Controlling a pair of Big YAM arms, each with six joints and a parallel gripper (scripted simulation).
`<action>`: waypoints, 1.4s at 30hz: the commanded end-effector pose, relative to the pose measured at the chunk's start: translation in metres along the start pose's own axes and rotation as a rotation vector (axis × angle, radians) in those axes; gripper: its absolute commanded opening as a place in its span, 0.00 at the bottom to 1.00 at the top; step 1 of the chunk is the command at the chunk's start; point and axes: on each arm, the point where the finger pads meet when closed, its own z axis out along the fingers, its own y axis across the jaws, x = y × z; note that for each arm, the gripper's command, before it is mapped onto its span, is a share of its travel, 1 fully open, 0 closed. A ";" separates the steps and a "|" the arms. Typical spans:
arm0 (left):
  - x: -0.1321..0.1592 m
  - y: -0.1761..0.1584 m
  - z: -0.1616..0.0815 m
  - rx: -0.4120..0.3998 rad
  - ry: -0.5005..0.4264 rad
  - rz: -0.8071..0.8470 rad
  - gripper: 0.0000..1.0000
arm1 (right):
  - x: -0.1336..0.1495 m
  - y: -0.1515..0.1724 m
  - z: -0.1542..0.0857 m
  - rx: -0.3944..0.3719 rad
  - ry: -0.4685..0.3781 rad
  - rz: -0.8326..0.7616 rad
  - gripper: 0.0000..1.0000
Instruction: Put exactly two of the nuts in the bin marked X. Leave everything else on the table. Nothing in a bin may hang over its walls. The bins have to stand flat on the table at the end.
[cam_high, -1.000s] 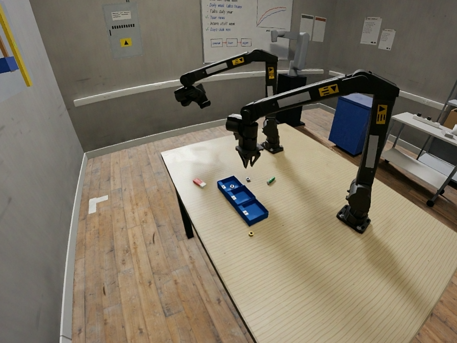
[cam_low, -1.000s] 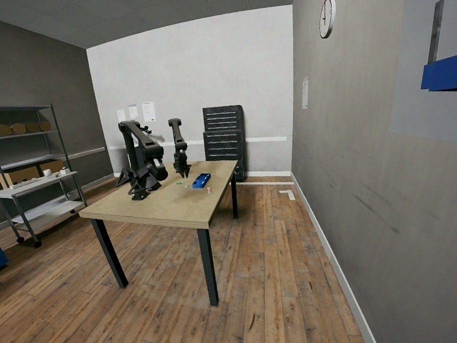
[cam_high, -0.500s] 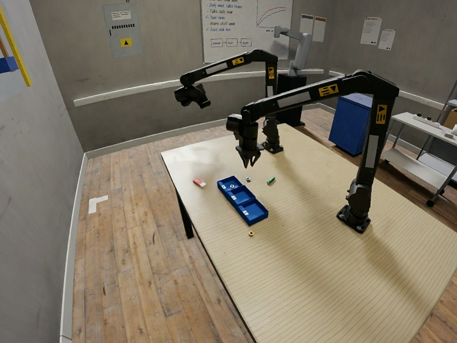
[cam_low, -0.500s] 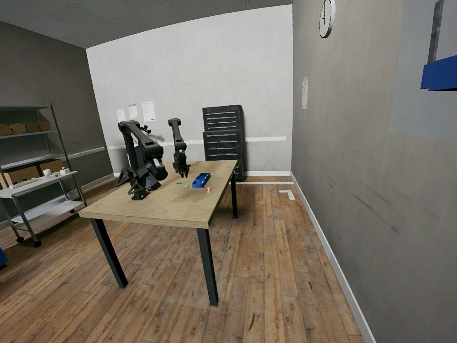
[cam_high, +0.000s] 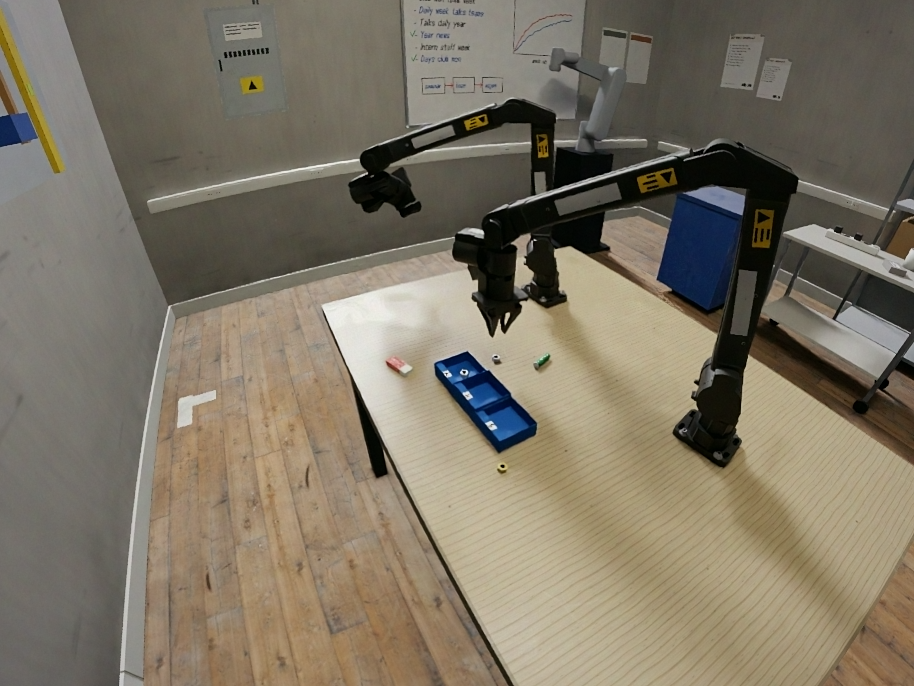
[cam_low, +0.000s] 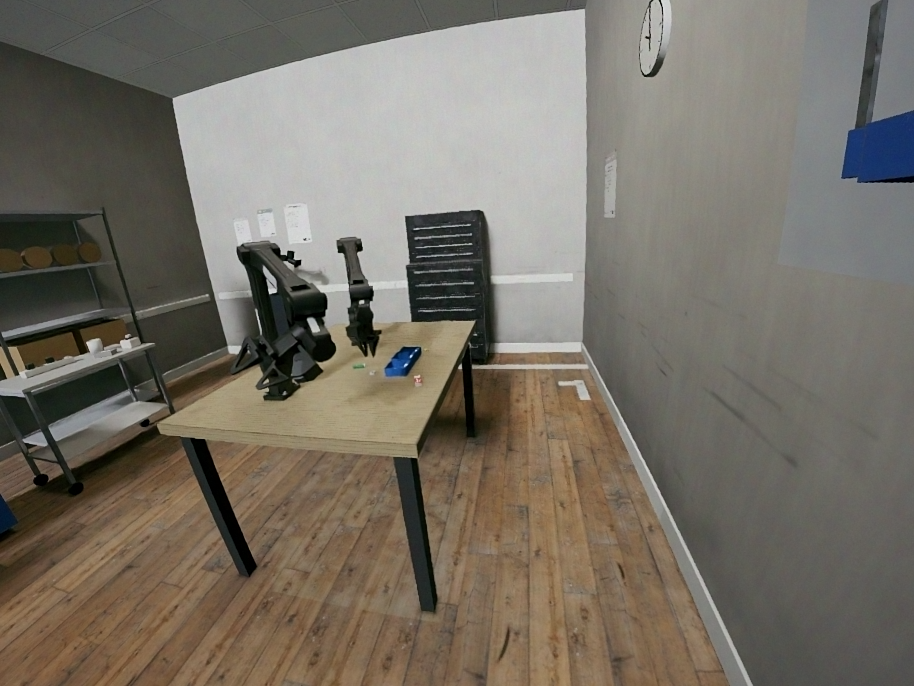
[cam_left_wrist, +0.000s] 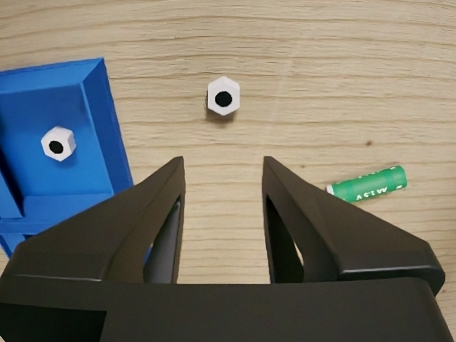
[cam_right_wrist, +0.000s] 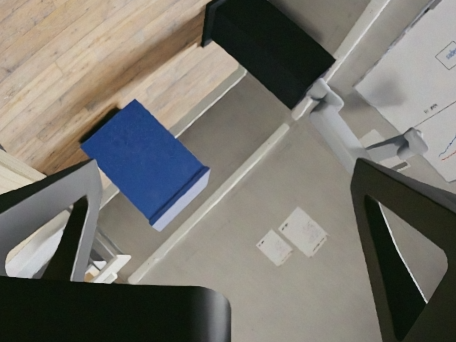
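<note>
A blue three-compartment bin strip (cam_high: 485, 399) lies near the table's left edge; its marks are too small to read. A white nut (cam_high: 464, 372) lies in its far end compartment and also shows in the left wrist view (cam_left_wrist: 56, 143). A second white nut (cam_high: 496, 358) (cam_left_wrist: 223, 95) lies on the table beside that end. A yellow nut (cam_high: 502, 467) lies on the table past the near end. My left gripper (cam_high: 498, 319) (cam_left_wrist: 223, 171) hangs above the table nut, open part way and empty. My right gripper (cam_high: 406, 206) (cam_right_wrist: 226, 172) is raised off the table's far side, open wide and empty.
A green battery (cam_high: 541, 360) lies right of the table nut and shows in the left wrist view (cam_left_wrist: 367, 185). A red and white eraser (cam_high: 398, 364) lies left of the bins near the table edge. The two arm bases stand on the table.
</note>
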 end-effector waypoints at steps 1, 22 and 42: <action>-0.008 -0.002 0.006 0.000 -0.003 0.001 0.30 | 0.003 -0.005 0.003 -0.004 0.003 0.015 1.00; -0.005 -0.003 0.058 0.004 0.004 0.002 0.30 | 0.003 -0.005 0.003 -0.004 0.003 0.015 1.00; -0.007 0.000 0.074 0.002 0.000 0.002 0.30 | 0.003 -0.005 0.003 -0.004 0.003 0.015 1.00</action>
